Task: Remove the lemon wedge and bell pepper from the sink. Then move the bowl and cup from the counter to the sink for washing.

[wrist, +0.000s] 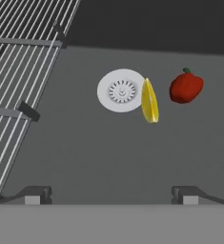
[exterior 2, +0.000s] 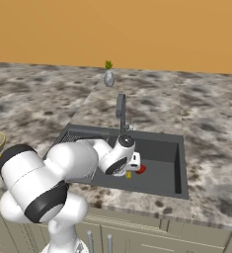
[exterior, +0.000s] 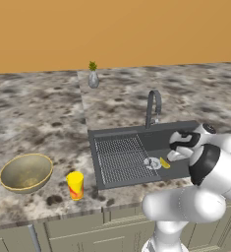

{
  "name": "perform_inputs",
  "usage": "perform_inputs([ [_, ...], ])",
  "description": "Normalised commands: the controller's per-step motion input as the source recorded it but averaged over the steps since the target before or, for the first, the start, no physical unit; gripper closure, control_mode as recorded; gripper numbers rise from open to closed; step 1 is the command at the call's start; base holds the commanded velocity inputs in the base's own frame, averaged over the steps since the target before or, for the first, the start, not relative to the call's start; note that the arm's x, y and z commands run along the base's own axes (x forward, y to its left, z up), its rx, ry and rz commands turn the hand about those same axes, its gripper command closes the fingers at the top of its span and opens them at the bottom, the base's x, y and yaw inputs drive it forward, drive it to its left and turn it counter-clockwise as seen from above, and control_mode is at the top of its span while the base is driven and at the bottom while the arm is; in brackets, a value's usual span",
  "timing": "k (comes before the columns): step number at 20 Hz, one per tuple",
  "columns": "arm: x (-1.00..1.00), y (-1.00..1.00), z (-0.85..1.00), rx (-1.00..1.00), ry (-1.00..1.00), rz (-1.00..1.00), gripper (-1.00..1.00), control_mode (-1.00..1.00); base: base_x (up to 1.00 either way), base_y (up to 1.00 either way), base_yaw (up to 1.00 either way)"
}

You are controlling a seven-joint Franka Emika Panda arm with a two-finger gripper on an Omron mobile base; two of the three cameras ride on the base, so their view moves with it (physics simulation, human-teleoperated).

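in the hand view the gripper (wrist: 111, 194) hangs spread and empty at the bottom, the lemon wedge (wrist: 149, 101) and bell pepper (wrist: 185, 87) upper right in the sink (wrist: 85, 152).

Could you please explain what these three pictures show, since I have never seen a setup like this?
This is a simulated kitchen with a white robot arm. Two pictures come from cameras behind the arm, left and right; the third looks along its gripper, which is open, holds nothing and hangs over the sink. In the basin lie a lemon wedge beside the white drain and a red bell pepper. On the counter left of the sink stand a bowl and a yellow cup; a vase stands farther back.
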Motion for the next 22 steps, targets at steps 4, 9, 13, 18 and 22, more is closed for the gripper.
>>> perform_inputs([
  [4,0.08,0.00,-0.06,-0.01,0.00,-0.10,-1.00,-1.00,0.00,0.00,0.00],
  [9,0.09,0.00,-0.09,0.00,0.00,-0.11,-1.00,-1.00,0.00,0.00,0.00],
  [13,0.10,0.00,-0.14,-0.01,-0.06,-0.04,-1.00,-1.00,0.00,0.00,0.00],
  [18,0.07,0.00,-0.12,0.00,0.00,-0.02,-1.00,-1.00,0.00,0.00,0.00],
  [22,0.10,-0.01,-0.11,0.00,0.02,-0.01,-1.00,-1.00,0.00,0.00,0.00],
])
